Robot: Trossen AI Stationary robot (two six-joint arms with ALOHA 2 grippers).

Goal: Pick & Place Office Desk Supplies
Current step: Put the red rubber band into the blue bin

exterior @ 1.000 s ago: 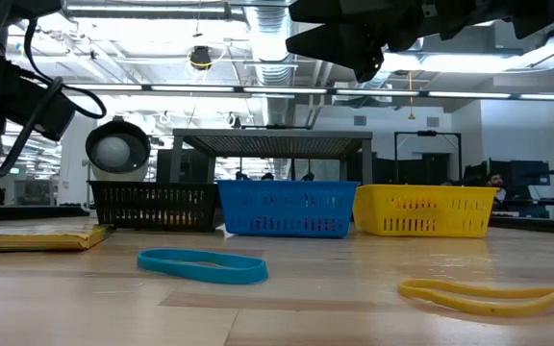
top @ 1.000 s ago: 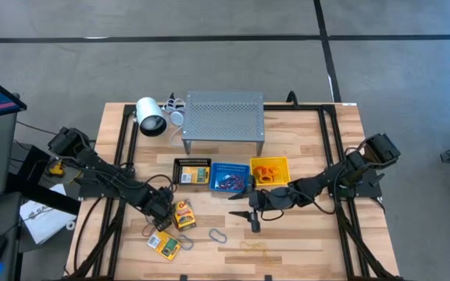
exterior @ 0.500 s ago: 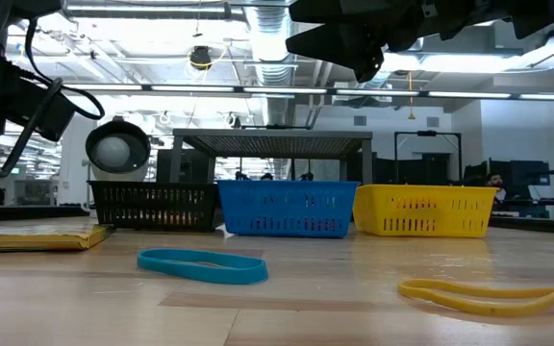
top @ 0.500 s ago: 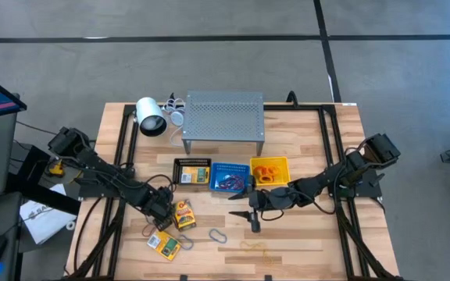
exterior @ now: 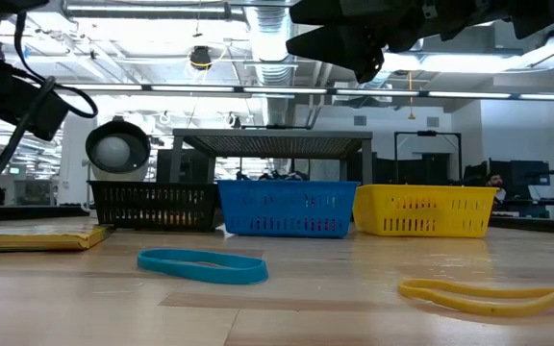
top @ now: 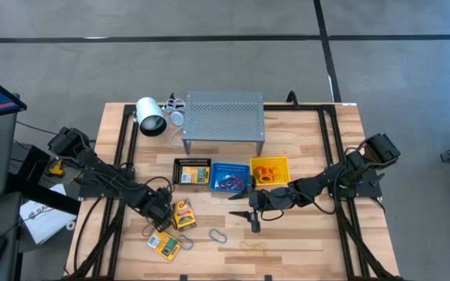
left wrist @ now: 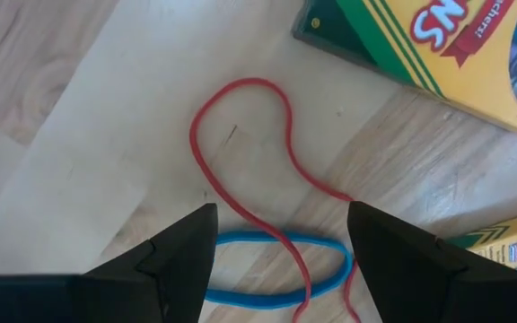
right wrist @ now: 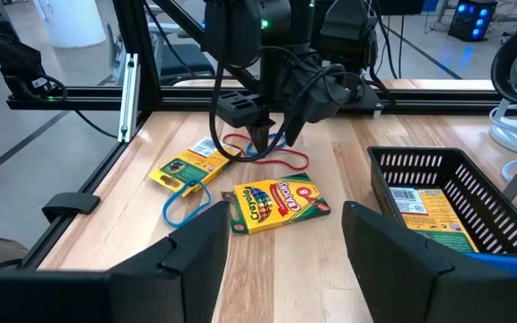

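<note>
My left gripper [left wrist: 281,247] hangs low over the pale wooden tabletop [top: 303,234], fingers apart, straddling a red rubber band [left wrist: 240,144] that loops across a blue band [left wrist: 272,274] on the bare planks. Seen from overhead, that spot sits at about eight o'clock from the table's centre, with one crayon box [top: 182,214] just beside it at three o'clock and a second crayon box [top: 165,244] at six o'clock. My right gripper [top: 253,218] waits with its fingers spread near the table's middle, just at six o'clock of the blue basket [top: 229,178]. The black basket [top: 192,172], blue basket and yellow basket [top: 270,169] stand in a row, with the grey perforated shelf [top: 223,115] behind them at twelve o'clock and a white lamp [top: 150,115] at its nine o'clock side. A yellow band [exterior: 489,293] lies near the front edge. Around the table is grey concrete floor [top: 209,55]; level across it, a bright hall with ceiling ducts [exterior: 267,43] opens up.
</note>
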